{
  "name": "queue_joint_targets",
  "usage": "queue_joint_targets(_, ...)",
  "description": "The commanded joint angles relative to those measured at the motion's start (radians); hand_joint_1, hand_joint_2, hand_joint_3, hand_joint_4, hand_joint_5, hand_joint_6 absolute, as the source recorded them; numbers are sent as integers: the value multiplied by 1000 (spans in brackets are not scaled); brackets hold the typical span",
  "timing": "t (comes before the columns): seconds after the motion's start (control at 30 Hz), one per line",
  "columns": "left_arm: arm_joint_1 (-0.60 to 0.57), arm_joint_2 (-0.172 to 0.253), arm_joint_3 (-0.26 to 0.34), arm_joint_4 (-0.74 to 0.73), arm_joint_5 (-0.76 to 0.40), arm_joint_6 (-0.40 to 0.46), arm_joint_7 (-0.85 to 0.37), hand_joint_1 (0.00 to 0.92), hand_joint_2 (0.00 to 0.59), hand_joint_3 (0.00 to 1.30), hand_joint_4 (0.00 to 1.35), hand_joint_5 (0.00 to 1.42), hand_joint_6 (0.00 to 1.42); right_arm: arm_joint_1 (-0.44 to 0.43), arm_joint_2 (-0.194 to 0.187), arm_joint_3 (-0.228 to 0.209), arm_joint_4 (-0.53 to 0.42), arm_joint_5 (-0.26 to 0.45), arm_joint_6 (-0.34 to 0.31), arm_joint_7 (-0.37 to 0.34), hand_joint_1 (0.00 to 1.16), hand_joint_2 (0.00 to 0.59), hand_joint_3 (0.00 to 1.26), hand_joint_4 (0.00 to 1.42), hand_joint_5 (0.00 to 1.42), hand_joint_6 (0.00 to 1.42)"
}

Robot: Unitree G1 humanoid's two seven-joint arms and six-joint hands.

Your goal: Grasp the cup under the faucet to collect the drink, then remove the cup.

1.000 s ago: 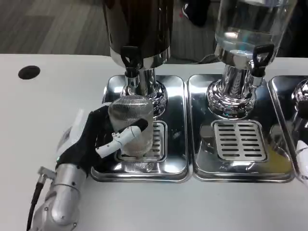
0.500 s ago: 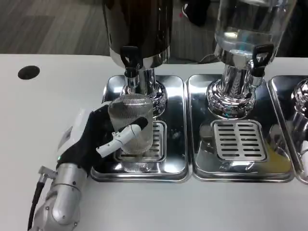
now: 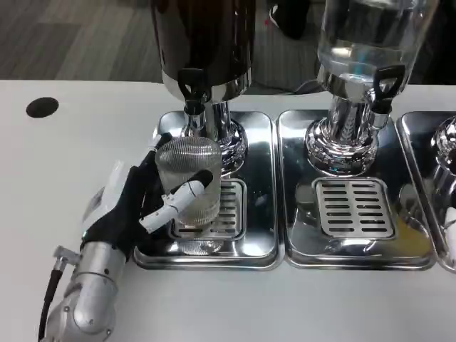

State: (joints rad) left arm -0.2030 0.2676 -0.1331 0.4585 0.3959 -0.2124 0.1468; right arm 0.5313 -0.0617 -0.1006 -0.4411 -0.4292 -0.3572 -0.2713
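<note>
Head view: left hand (image 3: 132,203) fingers (image 3: 182,196) wrap around the ribbed clear cup (image 3: 187,182) over a shiny drip tray (image 3: 258,235) on the white bench (image 3: 71,164); dark wood floor (image 3: 78,35) lies beyond.

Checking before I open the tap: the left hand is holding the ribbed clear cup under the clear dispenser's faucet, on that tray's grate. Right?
Not quite. In the head view the left hand holds the ribbed clear cup under the dark dispenser's faucet, over that tray's grate. The clear dispenser stands one tray over.

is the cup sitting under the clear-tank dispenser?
No. The left hand grips the cup over the left drip tray, below the dark dispenser's faucet.
</note>
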Motion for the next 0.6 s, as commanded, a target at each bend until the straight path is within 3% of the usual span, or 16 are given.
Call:
queue_joint_targets(0.03, 6, 10, 8, -22, -14, -14, -9, 173, 108, 132, 46, 231, 203, -2, 4, -8, -13, 1, -19, -2, 740, 452, 422, 409, 354, 386)
queue_joint_targets(0.6, 22, 41, 11, -50, -12, -12, -33, 49, 4, 47, 0, 158, 142, -8, 10, -8, -12, -1, -23, 0, 743, 458, 429, 409, 354, 386)
